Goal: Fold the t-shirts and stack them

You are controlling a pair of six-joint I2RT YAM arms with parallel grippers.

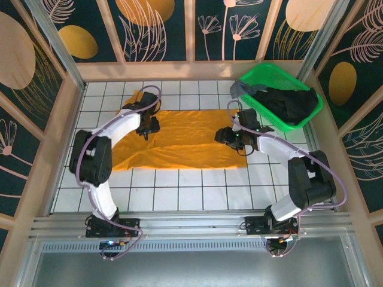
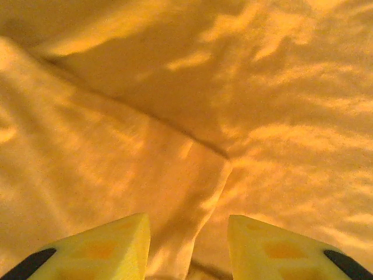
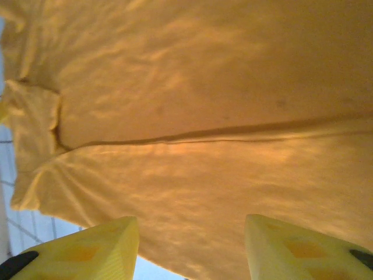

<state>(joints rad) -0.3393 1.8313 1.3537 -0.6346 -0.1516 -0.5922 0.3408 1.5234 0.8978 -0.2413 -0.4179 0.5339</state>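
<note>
The mustard-orange t-shirt [image 1: 185, 140] lies spread flat across the middle of the tiled table [image 1: 197, 191], its long side running left to right. One layer is already doubled over, with the folded edge [image 2: 192, 146] showing in the left wrist view. It looks light, limp and thin. It will likely sag and crease wherever it is lifted, and a single pinch would probably drag only the top layer. The best holds seem to be the hem corners or a doubled edge, pinched through both layers and close to the table.

The left gripper [image 1: 148, 128] sits over the shirt's left part. Its yellow fingers [image 2: 111, 248] stand apart, a ridge of cloth running up to the gap, and they grip nothing. The right gripper [image 1: 229, 136] hovers over the right end near the hem, about half open and empty.

The black t-shirt [image 1: 290, 103] and grey t-shirt [image 1: 242, 89] lie crumpled in the green basket [image 1: 299, 124] at the far right corner.
</note>
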